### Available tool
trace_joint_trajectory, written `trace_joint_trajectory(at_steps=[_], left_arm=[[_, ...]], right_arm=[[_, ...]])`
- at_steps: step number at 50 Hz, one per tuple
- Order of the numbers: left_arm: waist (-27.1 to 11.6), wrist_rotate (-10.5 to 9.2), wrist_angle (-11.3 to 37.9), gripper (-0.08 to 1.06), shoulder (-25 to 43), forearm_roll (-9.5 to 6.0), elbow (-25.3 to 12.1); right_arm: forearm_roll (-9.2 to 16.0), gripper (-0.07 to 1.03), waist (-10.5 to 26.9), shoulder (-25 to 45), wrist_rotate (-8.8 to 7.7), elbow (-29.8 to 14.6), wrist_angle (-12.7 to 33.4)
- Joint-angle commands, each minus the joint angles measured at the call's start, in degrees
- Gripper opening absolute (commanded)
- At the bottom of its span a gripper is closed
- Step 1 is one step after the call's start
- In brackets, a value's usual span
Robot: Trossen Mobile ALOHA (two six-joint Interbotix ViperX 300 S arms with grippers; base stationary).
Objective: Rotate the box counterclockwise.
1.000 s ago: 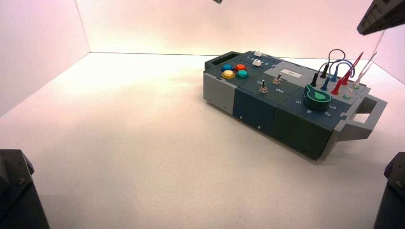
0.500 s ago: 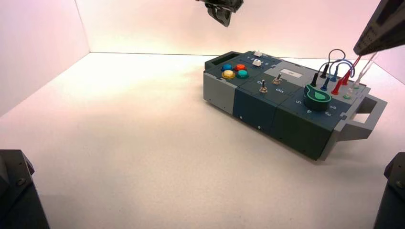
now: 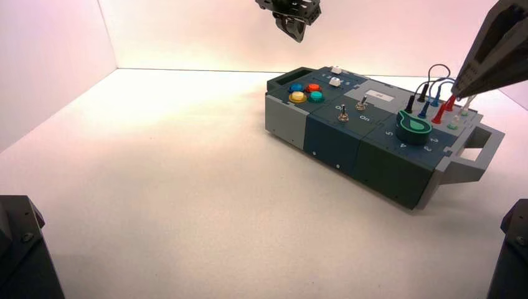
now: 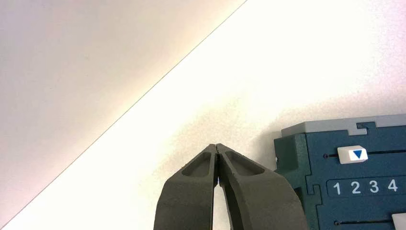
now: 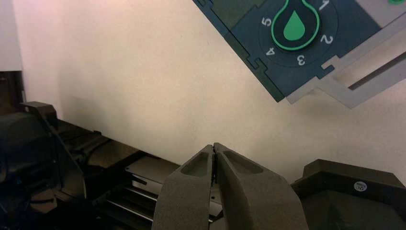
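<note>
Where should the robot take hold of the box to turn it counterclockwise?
Probably at the end handles. The box is long, with a grey open loop handle at its near right end and a dark handle at its far left end; push these from opposite sides.

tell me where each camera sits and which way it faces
High view: above and behind the arms, looking down at the box; left tool and right arm show at the top.
Left wrist view: on the left arm, looking past its shut tool at the box's slider end.
Right wrist view: on the right arm, looking past its shut tool at the green dial.
All three share the box.
</note>
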Motion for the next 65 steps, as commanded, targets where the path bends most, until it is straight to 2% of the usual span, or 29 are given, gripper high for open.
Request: trace_joint_trajectory(at_steps=[1,9,19,36,50,65], left_arm=[[-0.35,0.53,-0.26,-0.03,-1.23,-0.26,-0.97],[-0.88,0.97,-0.18,-0.03,-0.7,-0.7,-0.7],[-2.11,2.55,-0.09,-0.03,0.53,-1.05,-1.14],[-2.64,3.08,2.11,-0.03,2.46,-1.58,-2.99],[-2.55,3.96,2.37,-0.03,2.81,-1.58,-2.9],[-2.55,4.57,2.81,-0.03,3.52,-1.58,-2.99]], right_arm=[[0.62,-0.02,0.18,3.25,-0.53,-1.14,-1.41],[1.23,-0.02,1.14,7.03,-1.14,-1.67,-3.52],[1.41,-0.02,2.11,11.16,-1.67,-2.64,-4.75],[1.67,-0.02,2.81,16.96,-2.46,-4.04,-6.06],[1.85,-0.02,8.17,25.93,-2.9,-6.15,-8.79],[1.93,-0.02,8.96,34.37,-4.92,-8.7,-10.63]])
